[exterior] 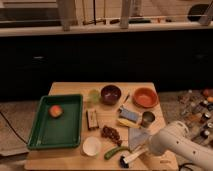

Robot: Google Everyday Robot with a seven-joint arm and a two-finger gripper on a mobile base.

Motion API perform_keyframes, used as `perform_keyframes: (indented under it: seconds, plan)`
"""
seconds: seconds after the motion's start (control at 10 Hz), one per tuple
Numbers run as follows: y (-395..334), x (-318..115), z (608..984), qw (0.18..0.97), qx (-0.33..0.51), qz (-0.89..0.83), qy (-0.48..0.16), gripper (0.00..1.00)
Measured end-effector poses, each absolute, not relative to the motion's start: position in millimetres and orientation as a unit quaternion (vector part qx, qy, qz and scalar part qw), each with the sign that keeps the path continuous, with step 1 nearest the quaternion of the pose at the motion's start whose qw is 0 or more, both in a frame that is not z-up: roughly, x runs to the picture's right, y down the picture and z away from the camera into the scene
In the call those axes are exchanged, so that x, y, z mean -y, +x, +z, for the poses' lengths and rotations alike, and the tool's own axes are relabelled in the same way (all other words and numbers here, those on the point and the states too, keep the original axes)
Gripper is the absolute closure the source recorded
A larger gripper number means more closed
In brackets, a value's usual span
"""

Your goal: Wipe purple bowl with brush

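Your gripper [141, 151] sits low at the bench's front edge, toward the right corner, right at the white handle of the brush [129, 157]; whether it has clenched on the handle or is released, you cannot tell. The wipe looks not yet begun: the brush is down beside the green vegetable [114, 152]. The purple bowl [110, 93] stands well apart from the gripper near the back edge, beside the orange bowl [145, 97], so the carry and the wiping remain.

Glossy purple bowl [110, 93] stands upright; white-handled brush [129, 158] lies by the hand [143, 151].
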State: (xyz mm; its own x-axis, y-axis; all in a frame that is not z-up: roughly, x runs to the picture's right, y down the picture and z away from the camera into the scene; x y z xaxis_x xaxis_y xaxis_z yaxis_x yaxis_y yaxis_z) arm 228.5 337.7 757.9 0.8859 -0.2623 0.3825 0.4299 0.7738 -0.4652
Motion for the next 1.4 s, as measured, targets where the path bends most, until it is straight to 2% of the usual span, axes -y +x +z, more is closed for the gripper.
perform_keyframes:
  seconds: [0.3, 0.7, 1.4]
  plan:
    - [231.4, -338.1, 754.6, 0.929, 0.147, -0.185, -0.285, 1.0]
    - [240.8, -295.3, 724.2, 0.937, 0.128, -0.176, -0.275, 1.0]
    - [248.5, -252.1, 702.1, 0.94, 0.123, -0.179, -0.265, 1.0]
